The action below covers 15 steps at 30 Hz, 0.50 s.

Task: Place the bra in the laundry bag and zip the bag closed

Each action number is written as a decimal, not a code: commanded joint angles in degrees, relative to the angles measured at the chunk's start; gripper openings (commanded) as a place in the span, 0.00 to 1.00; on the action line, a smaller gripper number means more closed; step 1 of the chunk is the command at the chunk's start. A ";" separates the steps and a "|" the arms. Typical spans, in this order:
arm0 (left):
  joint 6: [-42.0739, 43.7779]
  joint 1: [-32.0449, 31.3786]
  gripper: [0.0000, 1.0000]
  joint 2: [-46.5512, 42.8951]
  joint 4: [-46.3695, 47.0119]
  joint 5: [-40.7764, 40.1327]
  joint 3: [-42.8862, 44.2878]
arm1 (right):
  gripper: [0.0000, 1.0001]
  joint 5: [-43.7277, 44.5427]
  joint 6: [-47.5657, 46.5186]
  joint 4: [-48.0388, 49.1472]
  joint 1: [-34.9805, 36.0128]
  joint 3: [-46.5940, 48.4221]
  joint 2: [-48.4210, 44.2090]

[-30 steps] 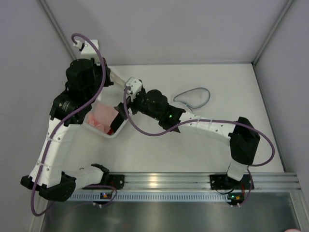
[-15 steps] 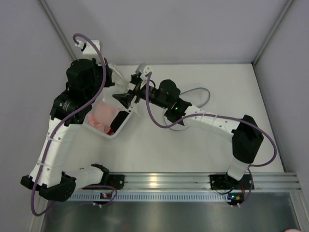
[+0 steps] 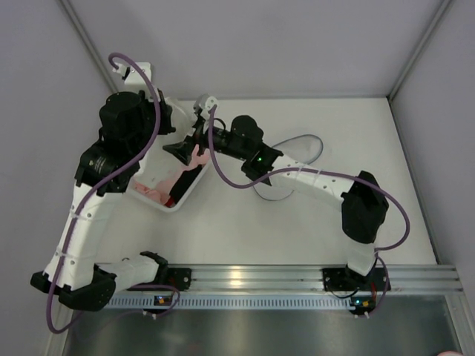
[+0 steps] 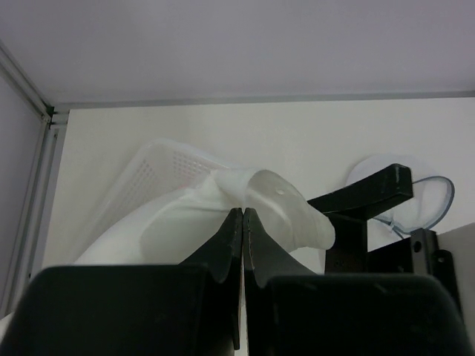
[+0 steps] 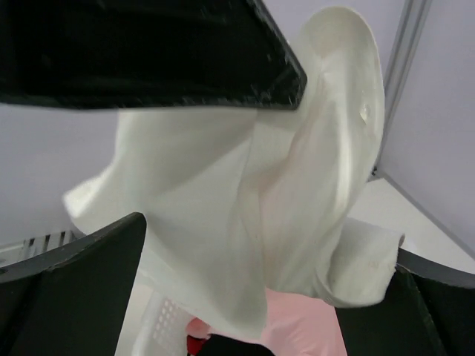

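Note:
My left gripper point(image 4: 243, 211) is shut on the bra point(image 4: 271, 204), a soft white garment, and holds it up above the clear bin point(image 4: 148, 174). In the right wrist view the bra point(image 5: 245, 200) hangs down from the left gripper's black jaws, between the spread fingers point(image 5: 74, 289) of my open right gripper point(image 5: 252, 297). In the top view the right gripper point(image 3: 180, 150) is over the bin's far corner, right by the left gripper point(image 3: 178, 126); the bra is mostly hidden there. The laundry bag point(image 3: 303, 147), a round mesh pouch with a dark rim, lies on the table right of both grippers.
The clear bin point(image 3: 184, 199) holds a pink cloth point(image 3: 159, 185) and a black-and-red item point(image 5: 194, 347). The bag also shows at the right in the left wrist view point(image 4: 434, 200). Walls close in the table at the back and on both sides.
My right gripper rose from the bin and swung left and back to the hanging bra, fingers open. The left arm has hardly moved and still holds the bra.

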 commanded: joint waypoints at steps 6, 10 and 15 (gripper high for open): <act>-0.52 0.01 0.00 -3.18 1.86 1.84 0.27 | 1.00 -5.31 1.02 4.22 0.18 -2.45 -0.39; -0.44 -0.07 0.00 -3.44 1.95 1.93 0.36 | 0.99 -9.98 3.30 12.82 0.18 -6.75 -2.50; -0.44 0.01 0.00 -3.44 1.95 2.63 0.54 | 0.88 -11.65 4.27 15.04 0.26 -8.61 -4.09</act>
